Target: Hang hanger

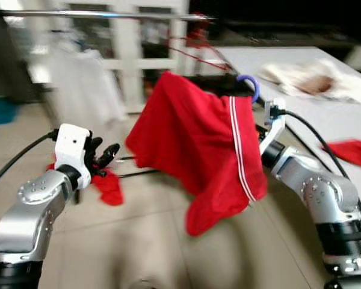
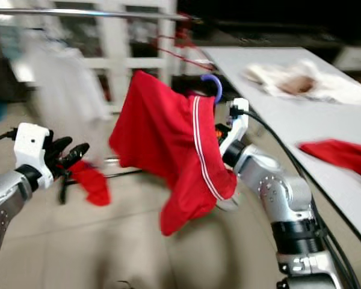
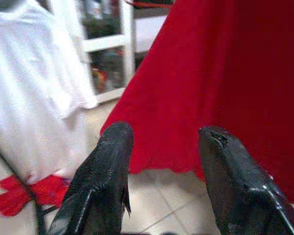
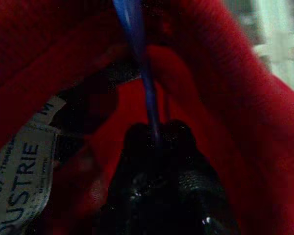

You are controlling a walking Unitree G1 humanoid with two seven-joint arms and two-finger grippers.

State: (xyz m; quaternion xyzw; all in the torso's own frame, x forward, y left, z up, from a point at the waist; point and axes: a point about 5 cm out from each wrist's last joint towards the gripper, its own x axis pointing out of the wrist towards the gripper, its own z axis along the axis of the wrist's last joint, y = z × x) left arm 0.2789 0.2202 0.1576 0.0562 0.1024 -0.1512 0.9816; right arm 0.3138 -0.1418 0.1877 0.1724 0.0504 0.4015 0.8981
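Hanger [image 1: 251, 83]: a blue hook is seen above the top right corner of the red garment [image 1: 198, 144], held up in the middle of the scene, below and nearer than the rail; the rest of the hanger is covered by the cloth.
Red garment: draped over the hanger and hanging in folds, with a white double stripe [image 1: 240, 150] running down its right side (a white label [image 4: 19, 166] is visible in the right wrist view).
Right gripper [image 4: 154, 134]: raised behind the garment's right edge; its black fingers are pressed together on the thin blue stem of the hanger.
Left gripper [image 1: 102, 158]: held out at the left, near the garment's left edge but apart from it; its two fingers [image 3: 105, 171] are spread with nothing between them.
Rail [image 1: 102, 13]: a metal bar is seen across the far upper left, with a white garment [image 1: 87, 84] hanging beneath it.
Floor [image 1: 138, 241]: pale tiles, on which a small red cloth [image 1: 110, 186] lies at the left.
Table [image 1: 325, 114]: a white surface at the right, carrying a crumpled pale cloth [image 1: 307, 78] at the far end and another red cloth [image 1: 352, 150] nearer.
Image quality: both eye views are blurred.
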